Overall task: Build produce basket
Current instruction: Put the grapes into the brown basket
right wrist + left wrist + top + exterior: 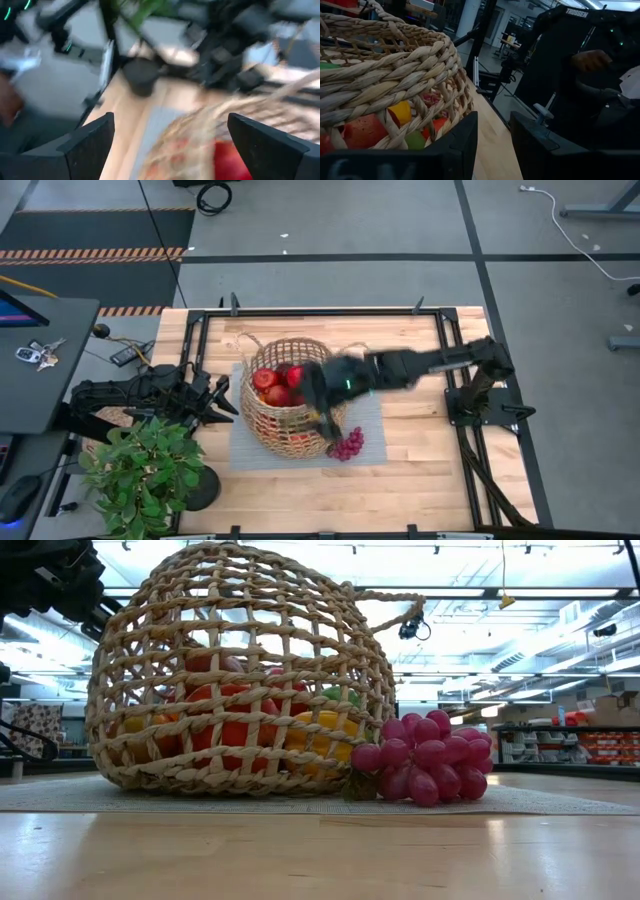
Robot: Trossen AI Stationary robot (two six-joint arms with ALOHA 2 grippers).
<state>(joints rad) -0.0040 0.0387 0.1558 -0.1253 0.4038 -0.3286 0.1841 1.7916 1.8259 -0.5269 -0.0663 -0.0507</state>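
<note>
The tan wicker basket [280, 425] stands on a grey mat [240, 445] at mid-table, and it fills the low view [240, 670]. Red, orange, yellow and green produce [272, 385] lies inside it and shows through the weave [225, 725]. A bunch of purple grapes [347, 445] lies on the mat against the basket's right near side [425, 755]. My right gripper [322, 412] hangs over the basket's right half, open and empty [170, 145]. My left gripper [228, 398] is only a little open, close beside the basket's left wall [385, 85]. My left gripper [493, 145] comes level from the table's left, with one finger [465, 145] right beside the basket's left wall [445, 115]. I cannot tell whether that finger touches the weave. Nothing lies between its fingers.
A potted green plant [140, 470] stands at the table's near left corner, close in front of my left arm. A black frame [330, 310] runs along the table's edges. Bare wood [420, 460] lies to the right of the mat and nearer than it.
</note>
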